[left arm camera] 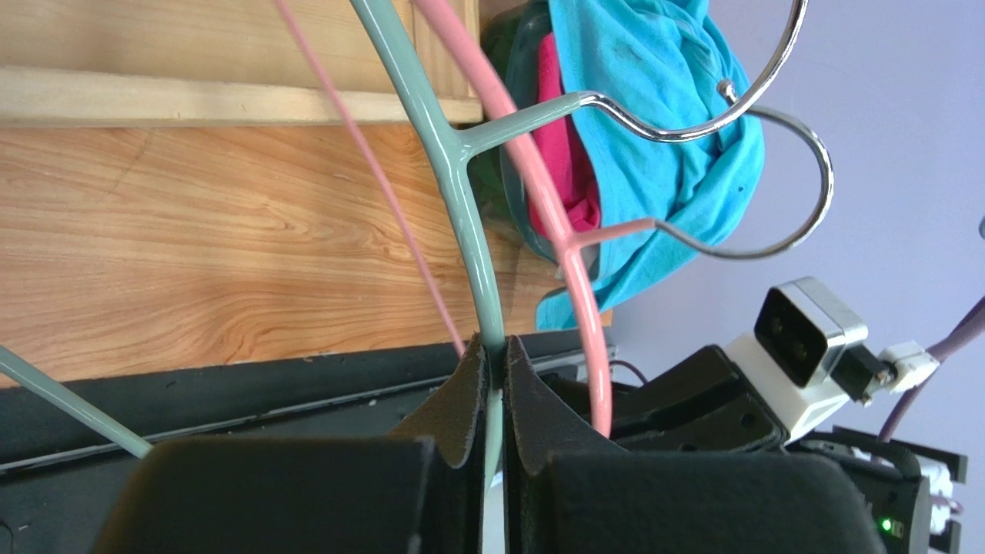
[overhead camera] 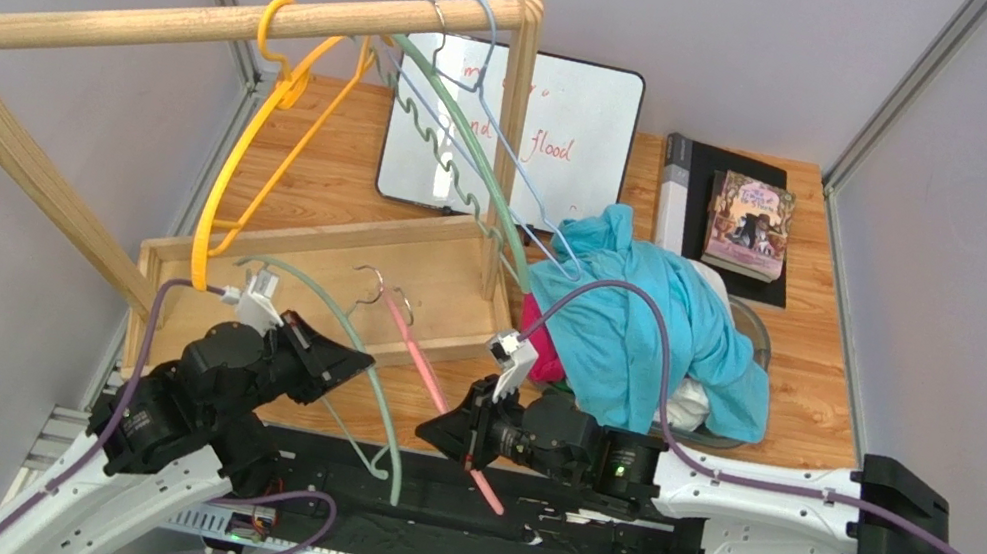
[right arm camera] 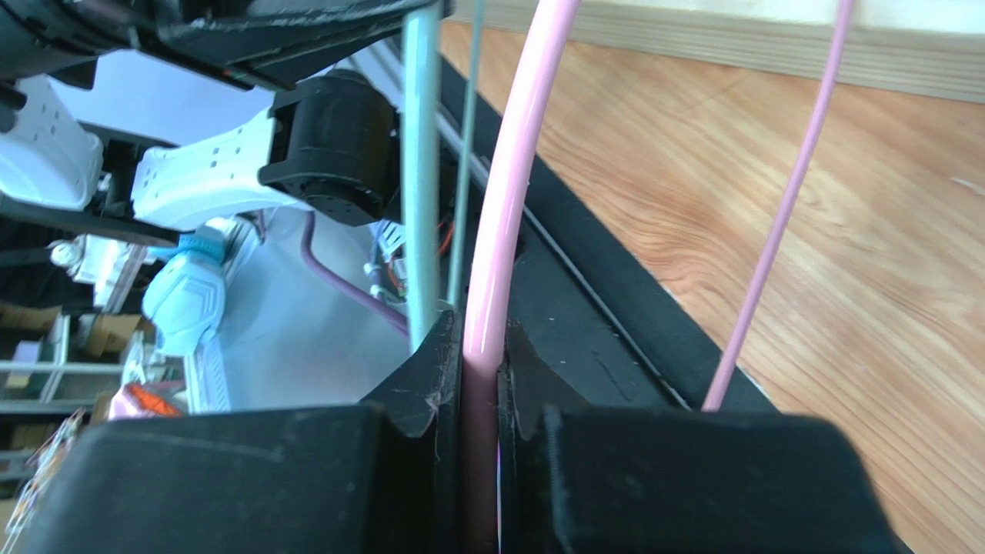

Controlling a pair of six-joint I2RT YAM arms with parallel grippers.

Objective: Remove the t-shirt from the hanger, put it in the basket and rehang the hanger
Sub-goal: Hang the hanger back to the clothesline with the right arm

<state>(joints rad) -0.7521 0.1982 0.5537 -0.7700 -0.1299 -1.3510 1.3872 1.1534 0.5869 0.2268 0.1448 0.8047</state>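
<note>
Overhead, the teal t-shirt (overhead camera: 635, 333) lies heaped to the right, and neither held hanger seems to carry it. It is beyond and to the right of the right gripper (overhead camera: 460, 431), the nearer one, while the left gripper (overhead camera: 345, 358) is well apart on the left.

From the left wrist, the jaws are clenched on the green hanger (left arm camera: 463, 208), whose hook reaches over the t-shirt (left arm camera: 647, 104) at upper right.

From the right wrist, the jaws grasp the pink hanger (right arm camera: 509, 173) — its rod lies lengthwise between them, and no cloth is in view.
</note>
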